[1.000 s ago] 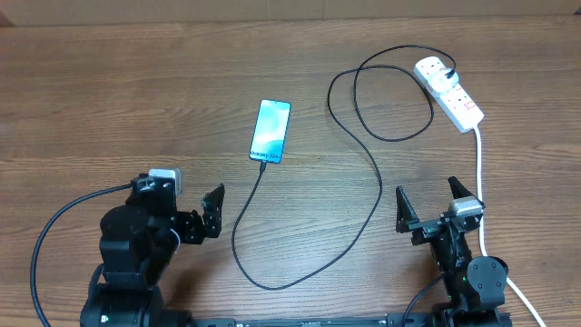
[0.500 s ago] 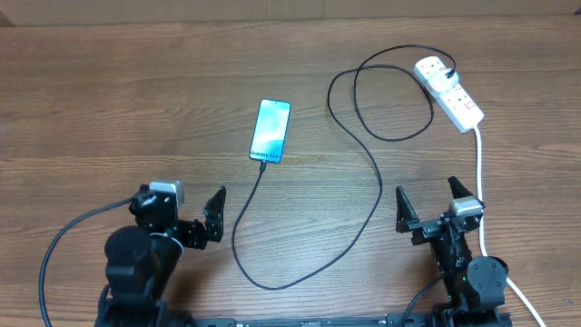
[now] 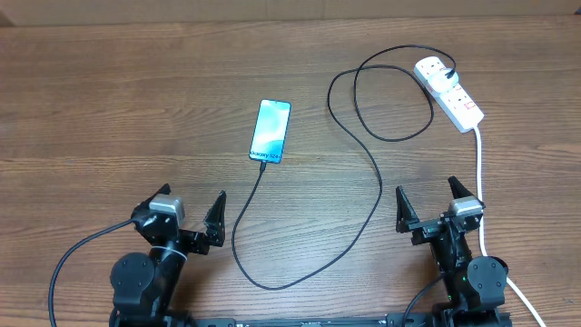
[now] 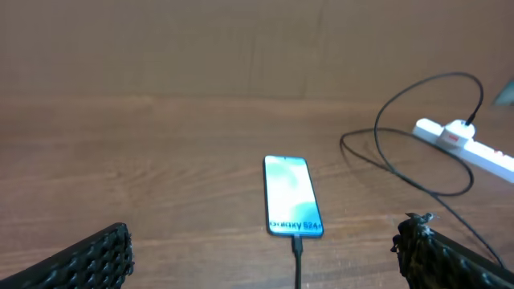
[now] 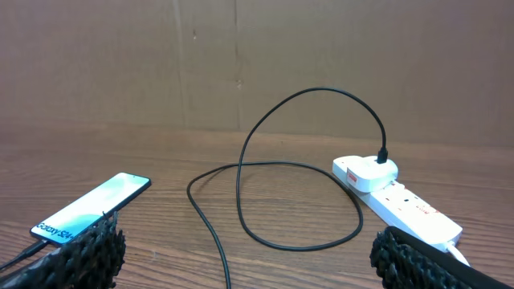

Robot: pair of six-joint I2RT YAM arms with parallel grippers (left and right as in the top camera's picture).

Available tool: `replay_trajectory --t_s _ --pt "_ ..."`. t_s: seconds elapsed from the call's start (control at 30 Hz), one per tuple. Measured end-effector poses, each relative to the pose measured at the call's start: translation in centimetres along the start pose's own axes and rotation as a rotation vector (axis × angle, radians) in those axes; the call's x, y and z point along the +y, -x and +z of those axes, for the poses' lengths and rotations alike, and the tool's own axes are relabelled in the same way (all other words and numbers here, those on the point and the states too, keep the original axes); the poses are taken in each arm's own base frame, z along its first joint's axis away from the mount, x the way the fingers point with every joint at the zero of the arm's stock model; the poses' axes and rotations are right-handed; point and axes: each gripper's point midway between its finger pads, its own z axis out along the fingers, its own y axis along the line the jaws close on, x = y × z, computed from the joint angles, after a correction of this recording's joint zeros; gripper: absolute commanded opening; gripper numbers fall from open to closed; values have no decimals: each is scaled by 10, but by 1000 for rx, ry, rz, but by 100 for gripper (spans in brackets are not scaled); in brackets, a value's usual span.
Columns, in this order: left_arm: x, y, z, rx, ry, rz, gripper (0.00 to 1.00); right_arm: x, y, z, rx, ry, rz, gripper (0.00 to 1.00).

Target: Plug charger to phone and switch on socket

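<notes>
With left gripper (image 3: 184,212) and right gripper (image 3: 427,201) fingers spread empty and the charger (image 3: 380,186) seemingly seated in the central phone (image 3: 271,131), I judged a square press on the 1 o'clock socket (image 3: 449,91) switch best.

My left arm (image 3: 138,275) and right arm (image 3: 474,270) sit folded low; left jaws and right jaws wide apart, empty.

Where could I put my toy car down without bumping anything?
Biggest bare spot: the table left of the phone. Smaller one: between the phone and the charger cable. Crowded: the far right, where the cable loops by the socket.
</notes>
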Motion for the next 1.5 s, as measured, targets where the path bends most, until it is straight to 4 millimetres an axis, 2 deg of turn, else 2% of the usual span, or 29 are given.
replay_trajectory --t_s 0.2,0.37,0.47,0.7,1.03,1.2,1.5 --pt "2 -8 2 -28 -3 4 100 0 0 0 0 0 0 100" --pt "8 2 4 -159 8 -4 100 0 0 0 0 0 0 100" --pt "14 -1 4 -196 23 -25 100 0 0 0 0 0 0 100" --pt "19 -18 8 -178 32 -60 100 0 0 0 0 0 0 100" --pt "24 -19 8 -181 63 -56 100 0 0 0 0 0 0 100" --pt "28 -34 10 -118 83 -11 100 0 0 0 0 0 0 100" --pt "29 -34 10 -116 92 67 100 0 0 0 0 0 0 100"
